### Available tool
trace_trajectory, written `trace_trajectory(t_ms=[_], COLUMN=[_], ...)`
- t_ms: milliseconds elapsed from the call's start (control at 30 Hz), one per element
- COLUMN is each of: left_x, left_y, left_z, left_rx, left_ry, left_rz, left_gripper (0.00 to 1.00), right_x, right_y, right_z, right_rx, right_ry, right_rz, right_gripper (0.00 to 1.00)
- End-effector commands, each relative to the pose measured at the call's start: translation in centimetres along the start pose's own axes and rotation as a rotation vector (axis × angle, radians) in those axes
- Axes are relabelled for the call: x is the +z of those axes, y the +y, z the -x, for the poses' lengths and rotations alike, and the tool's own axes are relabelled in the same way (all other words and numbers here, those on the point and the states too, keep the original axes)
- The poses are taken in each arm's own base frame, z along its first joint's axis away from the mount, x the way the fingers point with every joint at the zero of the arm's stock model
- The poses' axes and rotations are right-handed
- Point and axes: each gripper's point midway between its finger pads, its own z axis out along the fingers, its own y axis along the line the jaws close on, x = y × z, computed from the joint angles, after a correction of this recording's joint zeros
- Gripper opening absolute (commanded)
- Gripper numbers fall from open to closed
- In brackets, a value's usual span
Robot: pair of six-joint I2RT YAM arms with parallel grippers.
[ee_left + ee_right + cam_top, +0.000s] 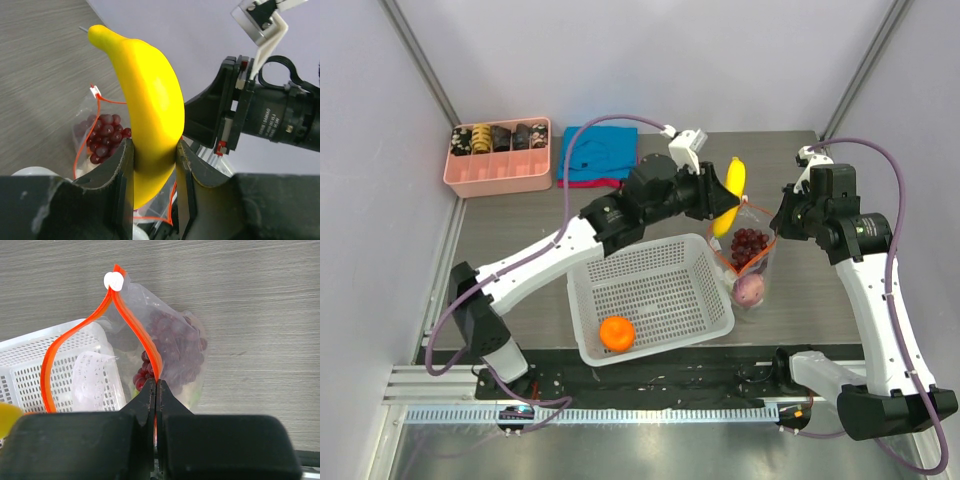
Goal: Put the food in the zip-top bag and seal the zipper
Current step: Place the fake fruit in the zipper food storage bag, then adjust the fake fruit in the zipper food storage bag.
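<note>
Gripping the banana (145, 95), the left tool (153, 150) is being held over the zip-top bag (752, 262), pinched by the right tool (156, 390); its narrow mouth may be missed.

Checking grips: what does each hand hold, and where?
The left hand grips the banana around its middle; the right hand pinches the bag by its orange zipper edge.

Top external: I look down from above and behind the arm bases over the whole table (500, 220). Left wrist: close, facing the right arm (270, 120) past the banana (150, 100). Right wrist: close, looking down. All three share the zip-top bag (765, 275).
</note>
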Motion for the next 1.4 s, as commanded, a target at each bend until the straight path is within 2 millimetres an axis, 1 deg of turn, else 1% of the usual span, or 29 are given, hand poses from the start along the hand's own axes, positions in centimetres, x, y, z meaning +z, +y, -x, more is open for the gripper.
trace_trajectory(t_ms=[0, 33, 67, 133, 267, 367, 400, 567, 600, 633, 667, 700, 767, 800, 867, 900, 967, 1000, 1033, 1067, 1100, 1133, 1167, 1200, 1233, 1267, 1300, 1333, 1367], left_x=[1.5, 1.6, 1.9, 2.3, 3.1, 3.4, 3.5, 3.0, 2.8, 2.7, 2.5, 2.3, 1.9, 1.5, 0.8, -0.1, -1.2, -2.4, -3.4, -4.2, -5.8, -6.8, -8.0, -9.6, -10.5, -12.0, -13.1, -14.5, -16.1], left_y=[-0.2, -0.6, -0.1, -0.2, 0.5, 0.9, 0.9, 0.2, 0.3, 0.2, 0.0, 0.2, 0.1, -0.2, -0.4, -1.0, -1.4, -1.6, -1.5, -1.4, -1.5, -1.0, 0.9, 1.6, 3.2, 3.4, 4.4, 4.7, 5.9], left_z=[2.4, 2.6, 1.5, 0.1, -3.2, -4.3, -4.4, -5.0, -5.7, -5.8, -5.5, -5.8, -5.6, -5.0, -4.1, -3.1, -1.8, -0.5, -0.5, -0.6, 0.0, 0.3, -1.7, -1.9, -2.1, -4.3, -6.1, -6.3, -8.1], left_rx=[-0.108, -0.112, -0.114, -0.111, -0.079, -0.068, -0.064, -0.045, -0.043, -0.044, -0.043, -0.041, -0.018, -0.012, 0.028, 0.047, 0.084, 0.142, 0.178, 0.224, 0.324, 0.380, 0.419, 0.478, 0.502, 0.517, 0.545, 0.636, 0.653], left_ry=[-0.207, -0.244, -0.233, -0.215, -0.152, -0.110, -0.103, -0.056, -0.022, -0.012, -0.014, 0.000, 0.000, -0.012, -0.032, -0.053, -0.085, -0.108, -0.082, -0.056, -0.040, -0.012, 0.098, 0.135, 0.170, 0.281, 0.355, 0.381, 0.473], left_rz=[0.028, 0.014, 0.025, 0.023, 0.051, 0.065, 0.064, 0.039, 0.042, 0.041, 0.039, 0.050, 0.044, 0.041, 0.043, 0.029, 0.032, 0.027, 0.030, 0.024, 0.008, 0.033, 0.091, 0.104, 0.128, 0.055, 0.020, -0.034, -0.052], left_gripper=[0.07, 0.08, 0.08, 0.10, 0.10, 0.12, 0.17, 0.32, 0.37, 0.41, 0.45, 0.50, 0.56, 0.63, 0.66, 0.72, 0.76, 0.79, 0.81, 0.90, 0.94, 0.98, 1.00, 1.00, 1.00, 1.00, 1.00, 1.00, 1.00], right_x=[-1.0, -1.0, -0.9, -0.8, -0.6, -0.8, -0.8, -0.7, -0.6, -0.6, -0.6, -0.6, -0.7, -0.7, -0.7, -0.7, -0.7, -0.8, -0.8, -0.8, -0.8, -0.9, -0.9, -0.9, -0.9, -0.8, -0.6, -0.6, -0.6], right_y=[0.5, 0.5, 0.5, 0.6, 0.6, 0.7, 0.8, 0.7, 0.8, 0.8, 0.8, 0.7, 0.8, 0.8, 0.8, 0.7, 0.7, 0.8, 0.8, 0.8, 0.8, 0.8, 0.8, 0.9, 0.9, 1.0, 1.0, 1.1, 1.2], right_z=[1.9, 1.9, 1.8, 1.9, 2.0, 2.2, 2.3, 2.2, 2.2, 2.2, 2.2, 2.2, 2.1, 2.2, 2.2, 2.2, 2.2, 2.2, 2.3, 2.3, 2.3, 2.2, 2.2, 2.1, 2.1, 2.1, 2.0, 2.0, 2.0], right_rx=[0.004, 0.005, 0.007, 0.010, 0.014, 0.016, 0.013, 0.011, 0.011, 0.014, 0.009, 0.011, 0.008, 0.005, 0.004, 0.000, 0.000, 0.000, -0.001, 0.000, -0.003, -0.002, -0.004, -0.006, -0.005, -0.004, -0.004, -0.001, 0.000], right_ry=[-0.087, -0.088, -0.084, -0.082, -0.079, -0.086, -0.086, -0.086, -0.085, -0.085, -0.084, -0.086, -0.085, -0.088, -0.089, -0.090, -0.090, -0.091, -0.094, -0.095, -0.097, -0.095, -0.098, -0.094, -0.095, -0.094, -0.089, -0.090, -0.090], right_rz=[0.021, 0.021, 0.020, 0.020, 0.021, 0.024, 0.025, 0.025, 0.028, 0.028, 0.028, 0.027, 0.029, 0.030, 0.030, 0.029, 0.029, 0.031, 0.033, 0.032, 0.032, 0.033, 0.037, 0.039, 0.039, 0.045, 0.047, 0.049, 0.054], right_gripper=[0.01, 0.01, 0.01, 0.01, 0.01, 0.01, 0.01, 0.01, 0.01, 0.01, 0.01, 0.01, 0.01, 0.01, 0.01, 0.01, 0.01, 0.01, 0.01, 0.01, 0.01, 0.01, 0.01, 0.01, 0.01, 0.01, 0.01, 0.01, 0.01])
